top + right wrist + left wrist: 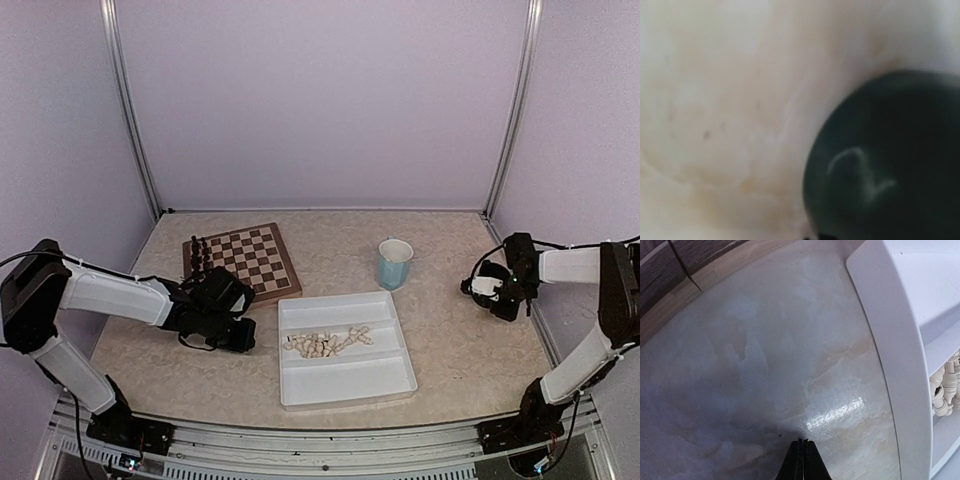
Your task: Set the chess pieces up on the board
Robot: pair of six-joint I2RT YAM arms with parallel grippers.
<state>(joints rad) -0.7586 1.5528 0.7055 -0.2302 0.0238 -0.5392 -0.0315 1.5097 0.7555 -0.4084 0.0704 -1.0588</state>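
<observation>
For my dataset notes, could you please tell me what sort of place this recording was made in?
Probably a lab test cell: plain lilac panels between aluminium posts enclose a marbled table, and two robot arms stand on a metal rail at its near edge.

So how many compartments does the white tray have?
3, stacked far to near: far compartment bare, middle compartment holding the cream chess pieces, near compartment bare. None seem hidden.
</observation>
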